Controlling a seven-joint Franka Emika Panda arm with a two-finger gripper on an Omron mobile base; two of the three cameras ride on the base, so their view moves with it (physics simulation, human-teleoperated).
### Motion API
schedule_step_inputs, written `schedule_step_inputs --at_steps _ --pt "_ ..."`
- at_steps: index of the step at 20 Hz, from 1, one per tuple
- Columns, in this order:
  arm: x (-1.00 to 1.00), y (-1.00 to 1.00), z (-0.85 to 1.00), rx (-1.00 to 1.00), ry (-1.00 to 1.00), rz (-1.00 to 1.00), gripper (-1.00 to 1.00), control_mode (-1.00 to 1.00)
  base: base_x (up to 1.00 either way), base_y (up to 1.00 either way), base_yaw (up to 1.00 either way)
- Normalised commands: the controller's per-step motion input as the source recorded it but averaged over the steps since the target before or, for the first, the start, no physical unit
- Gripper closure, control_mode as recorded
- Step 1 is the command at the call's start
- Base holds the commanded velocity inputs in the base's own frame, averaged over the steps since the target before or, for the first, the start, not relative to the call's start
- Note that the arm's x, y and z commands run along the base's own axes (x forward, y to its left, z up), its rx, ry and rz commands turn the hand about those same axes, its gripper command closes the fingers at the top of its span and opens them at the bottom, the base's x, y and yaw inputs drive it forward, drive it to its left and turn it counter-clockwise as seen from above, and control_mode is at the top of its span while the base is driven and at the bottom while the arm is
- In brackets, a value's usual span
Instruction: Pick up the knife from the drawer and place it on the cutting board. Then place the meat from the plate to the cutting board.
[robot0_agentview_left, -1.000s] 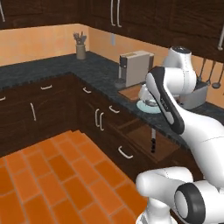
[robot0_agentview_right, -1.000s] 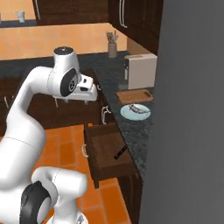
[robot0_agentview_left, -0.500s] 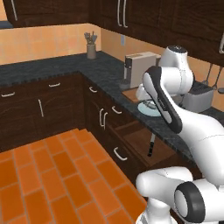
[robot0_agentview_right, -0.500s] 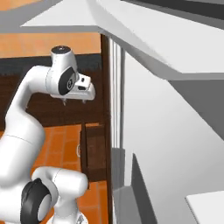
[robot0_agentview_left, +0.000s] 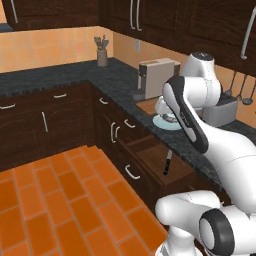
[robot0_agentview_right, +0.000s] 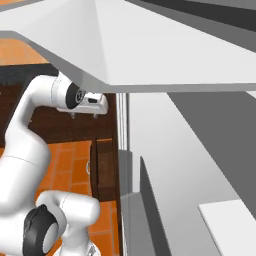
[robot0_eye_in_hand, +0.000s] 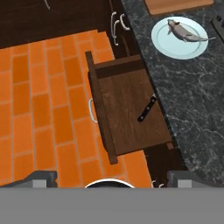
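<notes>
The wide drawer (robot0_eye_in_hand: 129, 110) stands pulled out, its lighter inside showing, its curved silver handle (robot0_eye_in_hand: 91, 111) towards the orange floor. The knife (robot0_eye_in_hand: 147, 108) lies inside near the counter edge; its black handle shows, and I can just make out the blade. In the left base view the knife (robot0_agentview_left: 167, 162) lies in the open drawer (robot0_agentview_left: 152, 159). The meat (robot0_eye_in_hand: 185, 31) rests on the pale blue plate (robot0_eye_in_hand: 165, 43) on the dark counter. A strip of the cutting board (robot0_eye_in_hand: 175, 5) shows beyond the plate. My gripper (robot0_eye_in_hand: 111, 181) hangs high above the drawer, open and empty.
A boxy toaster (robot0_agentview_left: 156, 77) stands behind the cutting board (robot0_agentview_left: 148, 105) and the plate (robot0_agentview_left: 161, 122). A utensil holder (robot0_agentview_left: 102, 55) sits in the far corner of the counter. Large grey and white surfaces (robot0_agentview_right: 190, 150) block most of the right base view. The floor (robot0_eye_in_hand: 39, 100) beside the drawer is open.
The whole scene has shifted in both base views, so the cameras have moved. Grey surfaces now cover more of the right base view. The drawer stays pulled out with the knife inside.
</notes>
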Motion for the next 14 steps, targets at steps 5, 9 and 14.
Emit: schedule_step_inputs --at_steps 5,9,14 --pt "0.44 0.32 -0.51 -0.02 0.1 0.0 -1.0 -1.0 0.0 0.0 0.0" --pt "0.93 0.19 -1.0 0.0 0.29 0.0 -1.0 -1.0 0.0 0.0 0.0" --pt "0.56 0.02 -1.0 -0.02 0.41 0.04 -1.0 -1.0 0.0 0.0 0.0"
